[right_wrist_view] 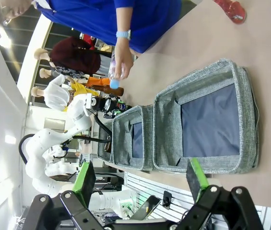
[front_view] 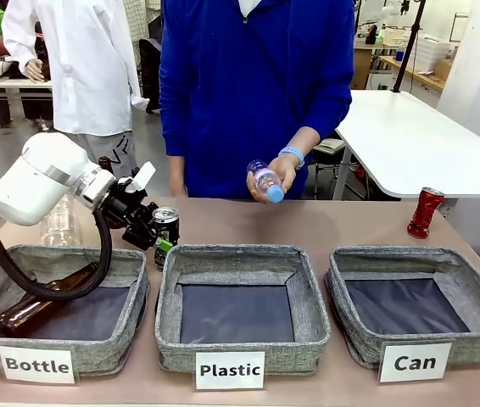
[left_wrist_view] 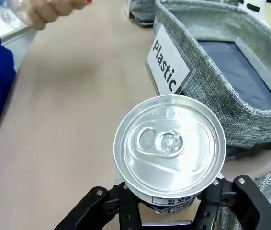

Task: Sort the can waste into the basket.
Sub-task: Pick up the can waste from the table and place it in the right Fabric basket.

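A black-and-silver can (front_view: 165, 222) with a plain silver top and a shiny red can (front_view: 425, 212) show against the tan worktop (front_view: 342, 225). The "Can" basket (front_view: 477, 339) is mottled grey fabric with a dark navy base, and its white card (front_view: 415, 362) has black lettering. A person wears a vivid blue top (front_view: 248, 85). The right end effector (right_wrist_view: 140, 178) is black with green pads (right_wrist_view: 85, 176).

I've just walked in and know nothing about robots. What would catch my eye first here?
The robot's left hand grips a black and silver can by the back left corner of the Plastic basket. Across the table a person in blue holds a clear plastic bottle. At far right, a dented red can stands behind the Can basket.
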Controlling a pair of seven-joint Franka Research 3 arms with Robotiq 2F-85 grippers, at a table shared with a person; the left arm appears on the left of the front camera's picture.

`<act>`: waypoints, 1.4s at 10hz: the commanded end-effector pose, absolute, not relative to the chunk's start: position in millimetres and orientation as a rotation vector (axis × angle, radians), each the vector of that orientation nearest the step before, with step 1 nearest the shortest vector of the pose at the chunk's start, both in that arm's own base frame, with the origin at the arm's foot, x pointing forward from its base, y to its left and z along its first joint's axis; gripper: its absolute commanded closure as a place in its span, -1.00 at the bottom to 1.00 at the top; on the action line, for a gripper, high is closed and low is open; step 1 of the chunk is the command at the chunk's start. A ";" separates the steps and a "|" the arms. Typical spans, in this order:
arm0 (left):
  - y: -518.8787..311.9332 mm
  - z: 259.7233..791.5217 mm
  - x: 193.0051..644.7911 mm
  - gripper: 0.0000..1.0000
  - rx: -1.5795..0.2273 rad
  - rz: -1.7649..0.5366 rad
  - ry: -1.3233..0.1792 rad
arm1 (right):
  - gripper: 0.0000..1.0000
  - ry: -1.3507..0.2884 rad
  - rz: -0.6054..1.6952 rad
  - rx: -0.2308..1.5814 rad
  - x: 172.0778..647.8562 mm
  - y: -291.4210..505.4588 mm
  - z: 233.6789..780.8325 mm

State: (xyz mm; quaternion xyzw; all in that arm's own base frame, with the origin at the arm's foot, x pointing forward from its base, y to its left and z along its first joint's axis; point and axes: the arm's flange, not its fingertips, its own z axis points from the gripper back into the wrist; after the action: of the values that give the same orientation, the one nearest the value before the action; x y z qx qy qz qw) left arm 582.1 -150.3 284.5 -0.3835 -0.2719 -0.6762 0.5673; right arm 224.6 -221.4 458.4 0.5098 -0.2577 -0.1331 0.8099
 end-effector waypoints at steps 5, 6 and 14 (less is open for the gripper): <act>-91.4 360.6 523.4 1.00 -0.928 -1.595 -0.664 | -1.00 -0.580 -0.266 1.105 225.5 -221.7 459.5; -71.0 386.8 488.2 1.00 -0.902 -1.693 -0.661 | -1.00 -0.580 -0.266 1.105 225.5 -221.7 459.5; 20.6 430.8 324.4 0.51 -0.943 -1.837 -1.005 | -1.00 -0.580 -0.266 1.105 225.5 -221.7 459.5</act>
State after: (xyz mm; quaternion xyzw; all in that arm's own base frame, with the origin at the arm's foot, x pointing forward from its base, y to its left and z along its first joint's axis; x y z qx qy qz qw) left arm 317.2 13.9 438.5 -0.3493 -0.4057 -0.7409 0.4056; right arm 224.4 -221.5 458.6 0.5090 -0.2576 -0.1334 0.8104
